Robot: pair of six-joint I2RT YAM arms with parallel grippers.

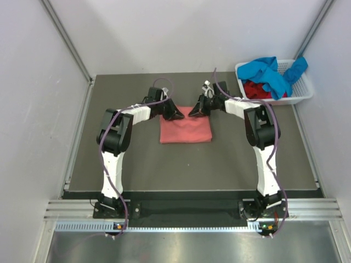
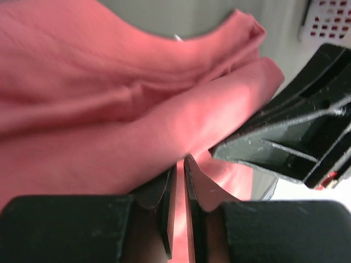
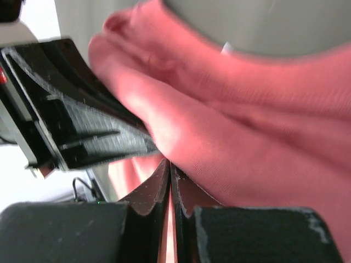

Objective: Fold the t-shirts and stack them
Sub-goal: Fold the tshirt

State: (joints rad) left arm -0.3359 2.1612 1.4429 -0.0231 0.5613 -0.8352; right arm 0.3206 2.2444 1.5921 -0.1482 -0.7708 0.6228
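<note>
Dark grey bench [image 1: 219, 164] sits between pale walls, and a little behind its middle lies the pink shirt [image 1: 185, 132], folded into a near-square with its front and side edges straight and flat on the surface. Only the back edge is lifted, and both arms meet there.

The left tool [image 1: 178, 115] is at the back left part of that edge. The left wrist view shows its jaws drawn in to a narrow slit with a sliver of pink cloth between them, so it pinches the shirt. The folded cloth bulges in soft rolls just past its tips.

The right tool [image 1: 195, 111] is just beside it on the back edge, toward the right. In the right wrist view its jaws are almost touching, with a thin line of pink cloth caught between them, so it too grips the shirt. Each wrist view shows the other tool's black finger close by, pressed against the same bunched fold.

Well apart, at the back right corner of the bench, stands a white slotted basket [image 1: 304, 94]. A blue shirt [image 1: 269, 74] is draped over it and hangs across its rim, and a dark red shirt [image 1: 255, 90] lies inside beneath the blue one
</note>
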